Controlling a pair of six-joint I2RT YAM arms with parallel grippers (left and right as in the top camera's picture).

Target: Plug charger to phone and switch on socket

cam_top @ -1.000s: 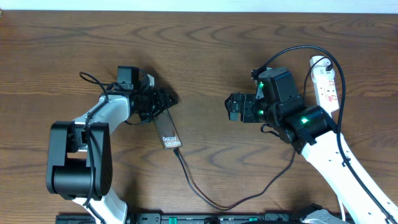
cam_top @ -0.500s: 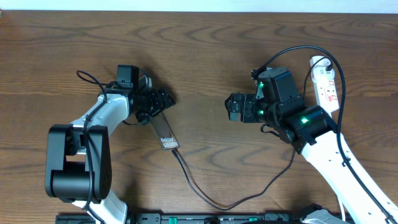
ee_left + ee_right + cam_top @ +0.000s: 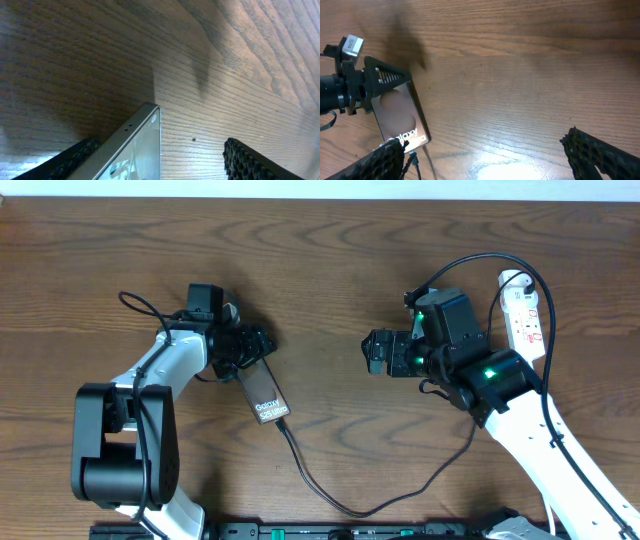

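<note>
The phone (image 3: pixel 262 392) lies on the wooden table, its lettered end toward the front. The charger (image 3: pixel 330 502), a thin black cable, has its plug tip (image 3: pixel 283 423) at the phone's lettered end. My left gripper (image 3: pixel 246 346) is open around the phone's far end. In the left wrist view the phone's corner (image 3: pixel 142 135) sits between the fingers (image 3: pixel 165 155), close to the left finger and apart from the right one. My right gripper (image 3: pixel 375 352) is open and empty above bare table. The right wrist view shows the phone (image 3: pixel 400 112) and plug (image 3: pixel 411 159) beside its fingers (image 3: pixel 485 152). The socket (image 3: pixel 526 315) lies at the far right.
The charger cable loops toward the front edge, then runs right behind my right arm (image 3: pixel 520 415). A thicker black cable (image 3: pixel 480 260) arcs over the socket. A dark rail (image 3: pixel 330 532) runs along the table's front edge.
My left gripper has shifted slightly left, and the phone with it, its lettered end swinging a little to the left. The right arm has not moved.
</note>
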